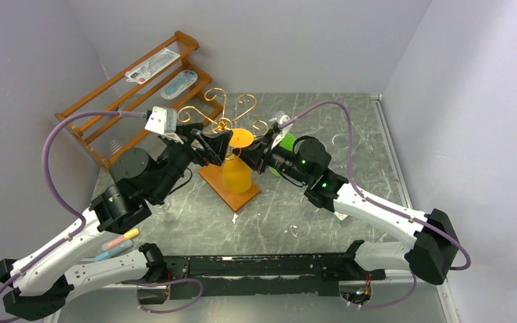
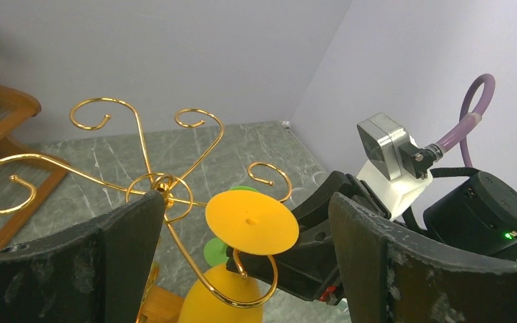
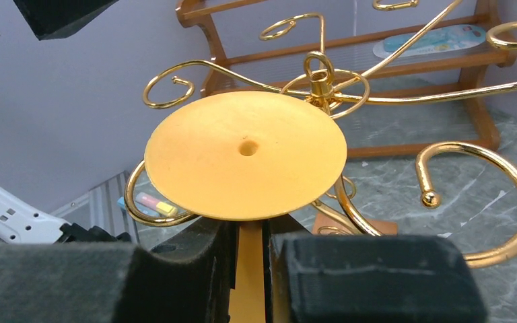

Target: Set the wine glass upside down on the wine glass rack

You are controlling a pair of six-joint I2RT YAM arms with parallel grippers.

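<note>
Top external:
EDITOR: Where is the glass?
ROBOT: My right gripper (image 1: 250, 156) holds the yellow wine glass (image 1: 236, 173) upside down. Its foot is up and its bowl hangs over the wooden base (image 1: 241, 198) of the wine glass rack (image 1: 223, 125). My left gripper (image 1: 215, 145) hovers just beside the post, holding nothing.

Left wrist:
EDITOR: And the left gripper?
ROBOT: Its jaws are spread wide, framing the rack. One gold scroll (image 2: 256, 301) appears to curl round the stem just under the foot (image 2: 250, 221). I judge the glass threaded but not yet hanging on its own.

Right wrist:
EDITOR: How is the grip?
ROBOT: My fingers (image 3: 377, 282) are pressed onto the stem below the foot, pinching it. To finish well, I should ease down until the foot's rim rests on the wire on both sides. The stem needs to be upright as it goes. Then I part my fingers slowly and back out level. The risk is snagging a neighbouring curl and rocking the rack, so the left gripper is best held well apart.
</note>
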